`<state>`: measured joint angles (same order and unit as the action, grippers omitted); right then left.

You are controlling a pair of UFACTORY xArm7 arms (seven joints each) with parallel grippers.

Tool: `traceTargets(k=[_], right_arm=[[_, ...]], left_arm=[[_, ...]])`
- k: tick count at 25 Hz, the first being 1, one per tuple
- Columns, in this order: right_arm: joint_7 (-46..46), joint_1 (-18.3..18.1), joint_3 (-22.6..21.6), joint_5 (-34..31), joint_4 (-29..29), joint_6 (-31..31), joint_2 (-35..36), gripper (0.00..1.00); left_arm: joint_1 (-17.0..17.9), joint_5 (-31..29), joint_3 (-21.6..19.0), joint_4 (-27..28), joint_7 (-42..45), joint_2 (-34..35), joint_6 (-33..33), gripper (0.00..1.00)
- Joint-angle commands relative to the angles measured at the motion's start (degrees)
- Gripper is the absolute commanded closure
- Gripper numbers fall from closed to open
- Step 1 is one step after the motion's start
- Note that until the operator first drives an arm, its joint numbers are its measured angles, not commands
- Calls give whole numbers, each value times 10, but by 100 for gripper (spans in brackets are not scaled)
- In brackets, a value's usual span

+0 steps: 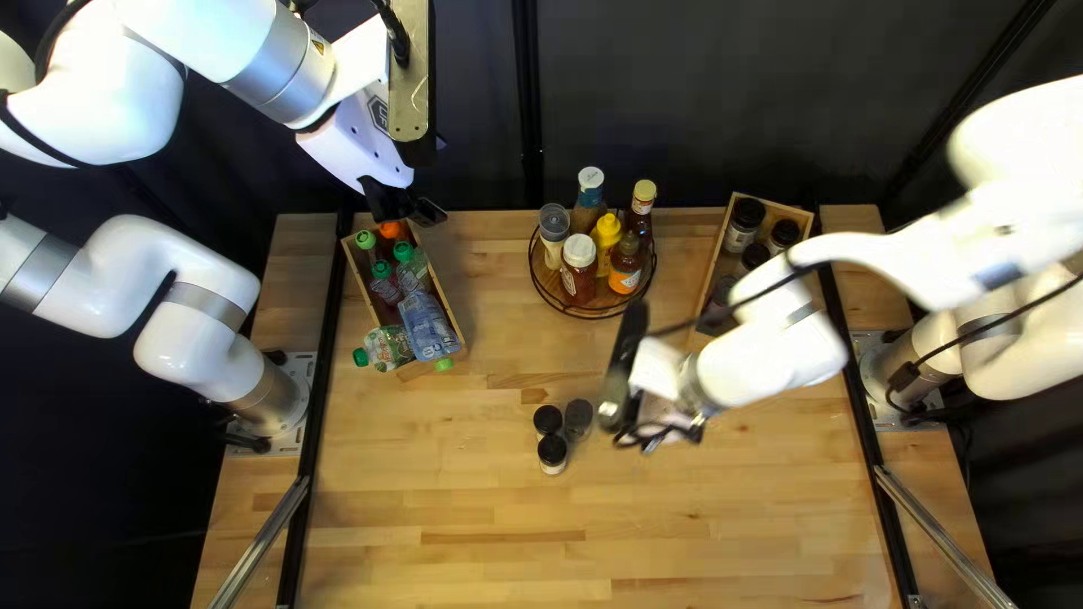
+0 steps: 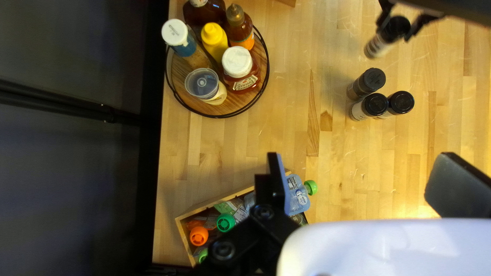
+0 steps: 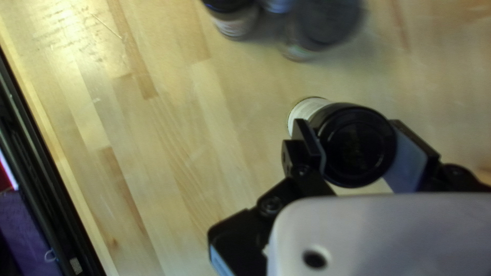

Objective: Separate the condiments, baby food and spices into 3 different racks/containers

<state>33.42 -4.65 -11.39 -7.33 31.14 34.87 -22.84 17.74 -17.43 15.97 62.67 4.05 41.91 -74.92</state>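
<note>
In the top left view my left gripper point(image 1: 404, 208) hangs over the far end of the wooden box point(image 1: 442, 296) of baby food pouches; in its wrist view the left gripper point(image 2: 358, 186) stands open, holding nothing. My right gripper point(image 1: 623, 372) is right of three black-lidded spice jars point(image 1: 552, 453), its fingertips hidden there. In the right wrist view the right gripper point(image 3: 358, 148) is shut on a tilted spice jar point(image 3: 353, 145) by its black lid. A round rack point(image 1: 549, 284) carries condiment bottles point(image 1: 579, 268). Another wooden box point(image 1: 712, 257) holds spice jars point(image 1: 745, 217), partly behind my right arm.
A dark curtain point(image 1: 677, 102) hangs behind the table's far edge. Black rails point(image 1: 324, 338) run along both sides of the table point(image 1: 474, 496). In the left wrist view, a pouch with a green cap point(image 2: 297, 195) sticks out over its box's end.
</note>
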Motion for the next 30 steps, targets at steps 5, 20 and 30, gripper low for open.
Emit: traceTargets(k=[5,20,30], right_arm=[[-47,-21,65,7,-95,50,-124,100],[-34,-76,62,-42,-180,86,-236,100],[-31,-96,61,-65,-222,39,-236,100]], left_arm=[[0,0,0,0,0,0,0,0],[0,0,0,0,0,0,0,0],[0,0,0,0,0,0,0,0]])
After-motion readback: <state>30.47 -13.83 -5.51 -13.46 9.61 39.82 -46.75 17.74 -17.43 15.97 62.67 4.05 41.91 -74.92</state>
